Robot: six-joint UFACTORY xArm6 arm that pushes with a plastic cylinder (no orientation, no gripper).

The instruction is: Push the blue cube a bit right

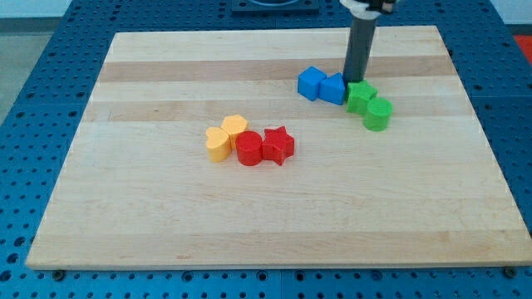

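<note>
Nearest the view's bottom we see a cluster of 4 blocks a little left of the board's middle: a yellow heart-shaped block, a yellow rounded block at its 1 o'clock and touching it, a red cylinder pressed against both, and a red star touching the cylinder at its 3 o'clock.

The wooden board lies on a blue perforated table.

Toward the view's top right sits a second group. The blue cube stands there, with another blue block, of a less regular shape, touching it at 3 o'clock. At the second blue block's 3 o'clock a green block is in contact with it or nearly so, and a green cylinder touches that block at 4 o'clock.

We carry no gripper, so nothing is grasped: our rod comes down from 12 o'clock and my tip rests on the board just at the second blue block's 2 o'clock, at the back of the gap between it and the green block.
</note>
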